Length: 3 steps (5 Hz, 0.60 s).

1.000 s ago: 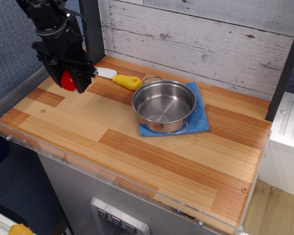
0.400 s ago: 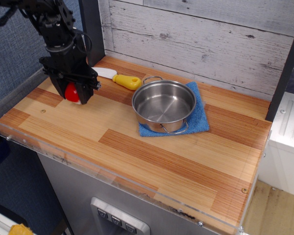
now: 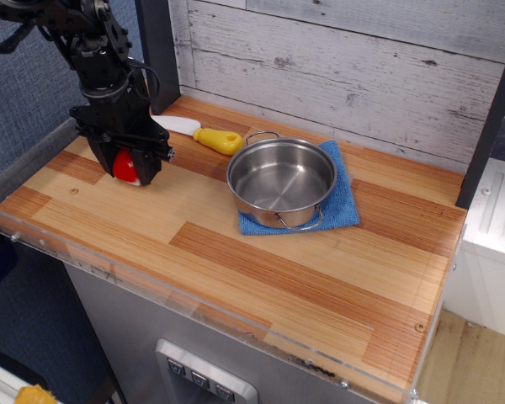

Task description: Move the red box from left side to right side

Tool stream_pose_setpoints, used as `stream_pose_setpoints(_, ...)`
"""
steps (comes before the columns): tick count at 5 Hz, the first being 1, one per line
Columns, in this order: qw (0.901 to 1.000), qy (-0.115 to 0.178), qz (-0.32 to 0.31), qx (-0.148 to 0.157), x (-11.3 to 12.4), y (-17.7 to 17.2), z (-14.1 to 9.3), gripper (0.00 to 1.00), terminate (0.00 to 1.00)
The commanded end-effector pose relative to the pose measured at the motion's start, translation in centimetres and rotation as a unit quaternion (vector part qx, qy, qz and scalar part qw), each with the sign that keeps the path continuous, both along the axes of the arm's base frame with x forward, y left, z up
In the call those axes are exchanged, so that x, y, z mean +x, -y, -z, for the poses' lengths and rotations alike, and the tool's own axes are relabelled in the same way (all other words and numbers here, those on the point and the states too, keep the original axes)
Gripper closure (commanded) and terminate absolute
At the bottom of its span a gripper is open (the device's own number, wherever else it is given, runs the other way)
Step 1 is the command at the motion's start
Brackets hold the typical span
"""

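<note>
The red box point(image 3: 124, 167) is a small glossy red toy with a white base, at the left side of the wooden counter point(image 3: 236, 244). My black gripper point(image 3: 128, 168) stands straight over it with its fingers down on both sides, low at the counter surface. The box shows between the fingers. I cannot tell whether the jaws are pressed on it or slightly apart. The arm rises to the upper left.
A toy knife with a white blade and yellow handle point(image 3: 217, 140) lies behind the gripper. A steel pot point(image 3: 281, 180) stands on a blue cloth point(image 3: 342, 202) mid-counter. A dark post point(image 3: 156, 50) stands at the back left, a plank wall behind.
The gripper with the red box between its fingers has come down and slightly forward, from above the counter to the counter surface.
</note>
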<state>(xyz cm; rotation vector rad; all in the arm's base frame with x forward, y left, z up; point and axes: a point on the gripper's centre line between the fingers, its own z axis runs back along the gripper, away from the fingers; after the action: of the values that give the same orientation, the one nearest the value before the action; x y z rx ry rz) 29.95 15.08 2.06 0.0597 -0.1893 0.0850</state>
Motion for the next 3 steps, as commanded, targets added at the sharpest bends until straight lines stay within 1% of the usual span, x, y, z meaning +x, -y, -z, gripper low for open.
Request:
stream_pose_setpoints(1,0.9996,0.000,-0.020,0.019,-0.67,-0.04,-1.10,0.00,0.00)
stream_pose_setpoints(3,0.9997,-0.007,-0.018,0.017,-1.02,0.08,-1.06,0.00,0.00)
